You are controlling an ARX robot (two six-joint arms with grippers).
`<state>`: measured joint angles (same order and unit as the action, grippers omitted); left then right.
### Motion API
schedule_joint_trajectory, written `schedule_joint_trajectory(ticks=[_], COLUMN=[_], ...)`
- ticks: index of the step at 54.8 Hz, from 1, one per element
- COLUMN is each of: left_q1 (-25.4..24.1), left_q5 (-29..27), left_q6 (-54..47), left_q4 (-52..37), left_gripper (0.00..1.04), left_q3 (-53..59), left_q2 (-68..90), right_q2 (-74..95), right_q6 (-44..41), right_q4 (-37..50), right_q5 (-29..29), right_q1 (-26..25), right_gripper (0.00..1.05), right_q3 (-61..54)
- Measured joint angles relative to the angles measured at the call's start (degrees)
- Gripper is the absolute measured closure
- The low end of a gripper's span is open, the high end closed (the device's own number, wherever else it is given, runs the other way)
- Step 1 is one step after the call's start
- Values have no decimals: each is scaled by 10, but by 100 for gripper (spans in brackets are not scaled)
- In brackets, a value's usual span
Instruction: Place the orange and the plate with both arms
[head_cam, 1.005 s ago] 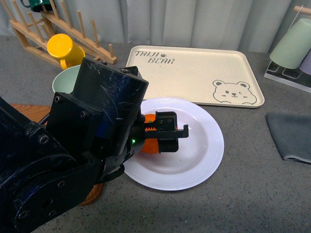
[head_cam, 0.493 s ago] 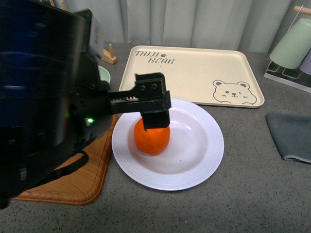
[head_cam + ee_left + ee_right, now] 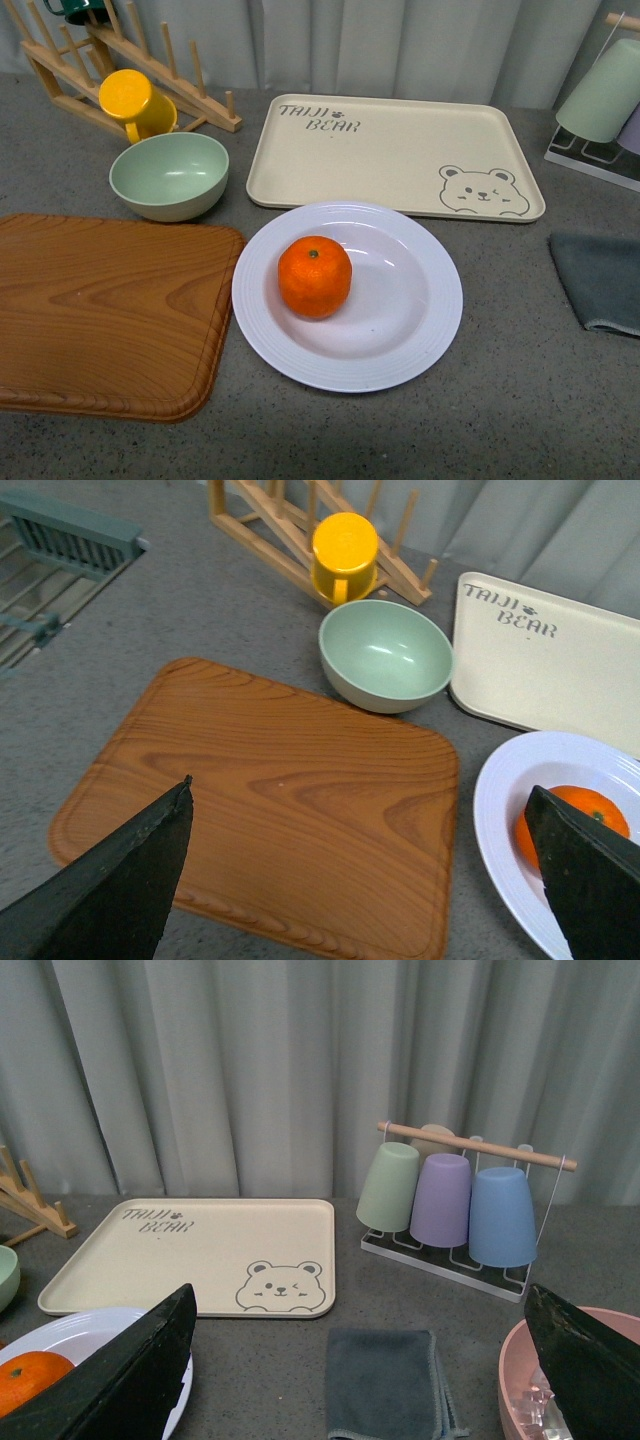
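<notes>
Front view first: shows the orange (image 3: 314, 276) sitting free in the plate (image 3: 425, 335), a little left of the well's middle, stem spot up. Places the plate flat on the grey tabletop, just beside the wooden board (image 3: 100, 300), far rim close to the front edge of the bear tray (image 3: 390, 150); cannot tell whether touching. Shows neither arm.

Going by the left wrist view, reads the left gripper (image 3: 355, 870) as spread wide and empty, hanging above the board. Reads the same for the right gripper (image 3: 360, 1360) in the right wrist view: fingers well apart, nothing between them, grey cloth (image 3: 385, 1380) ahead, plate at the picture's edge.

Judged from this: orange part looks done; the plate looks placed too, with no step left in hand. To move the plate well, if ever wanted elsewhere:

- Approach the rim on the side away from the orange, likely with the right arm.
- Close on the broad ribbed rim, not the well.
- Lift only slightly and keep level; expect a round fruit to roll at any tilt.
- Move slowly, clear of tray edge and board.
- Set down flat before letting go.
</notes>
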<state>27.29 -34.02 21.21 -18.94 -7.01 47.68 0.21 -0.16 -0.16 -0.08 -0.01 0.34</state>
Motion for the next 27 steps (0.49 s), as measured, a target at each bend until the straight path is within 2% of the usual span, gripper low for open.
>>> schedule_joint_trajectory(ticks=[5, 12, 13, 16, 19, 22, 27], left_q1=[-11, -13, -17, -46, -68, -94, -122], left_q5=[-22, -23, -9, 80, 131, 169, 196], left_q6=[1, 3, -7, -62, -116, -156, -183], left_q4=[111, 119, 106, 8, -38, -38, -12], left_gripper=[6, 6, 8, 18, 27, 38, 53], left_q3=[16, 17, 21, 58, 59, 60, 60], left_q2=[-140, -163, -166, -188, -212, -248, -276], right_q2=[0, 0, 0, 0, 0, 0, 0], right_q6=[0, 0, 0, 0, 0, 0, 0], right_q4=[0, 0, 0, 0, 0, 0, 0], right_q5=[0, 0, 0, 0, 1, 0, 1], right_q1=[0, 0, 0, 0, 0, 0, 0], right_gripper=[9, 9, 9, 9, 9, 9, 9], right_q3=[0, 0, 0, 0, 0, 0, 0])
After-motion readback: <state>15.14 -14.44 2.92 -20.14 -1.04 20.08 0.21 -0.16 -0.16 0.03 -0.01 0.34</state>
